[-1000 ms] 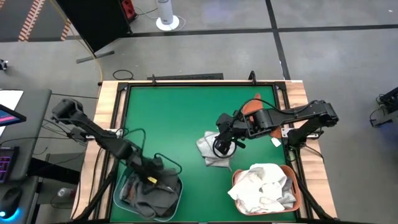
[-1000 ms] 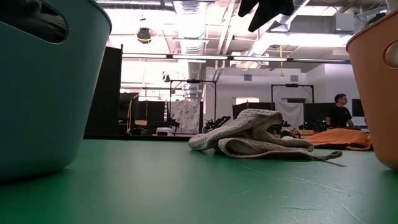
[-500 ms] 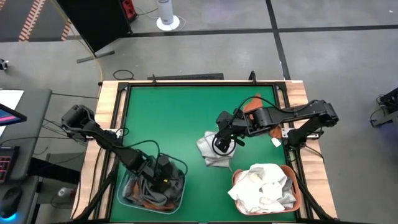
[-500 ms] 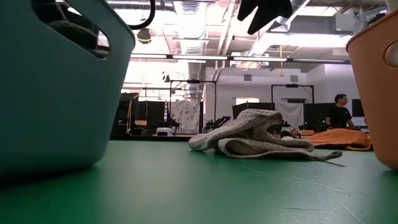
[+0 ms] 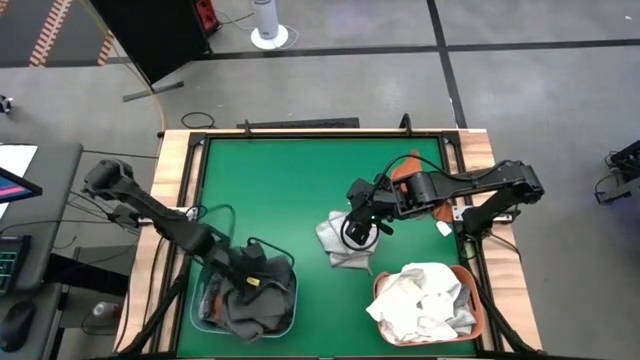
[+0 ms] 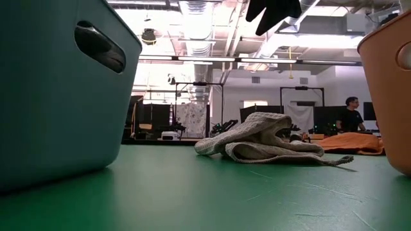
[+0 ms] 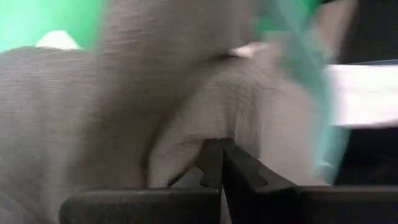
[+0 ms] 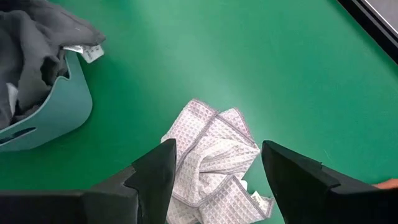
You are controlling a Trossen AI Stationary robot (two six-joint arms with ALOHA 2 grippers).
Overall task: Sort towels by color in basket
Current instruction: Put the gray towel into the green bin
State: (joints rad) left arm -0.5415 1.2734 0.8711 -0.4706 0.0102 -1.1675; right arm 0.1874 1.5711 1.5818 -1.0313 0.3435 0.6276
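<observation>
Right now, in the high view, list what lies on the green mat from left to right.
Teal basket with dark grey towels → checked towel under the open right tool → orange basket of white towels.

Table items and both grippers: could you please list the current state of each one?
Left gripper: shut, over the teal basket.
Dark grey towels: heaped in that basket.
Right gripper: open, above the checked towel.
Checked towel: crumpled on the mat.
White towels: piled in the orange basket.
</observation>
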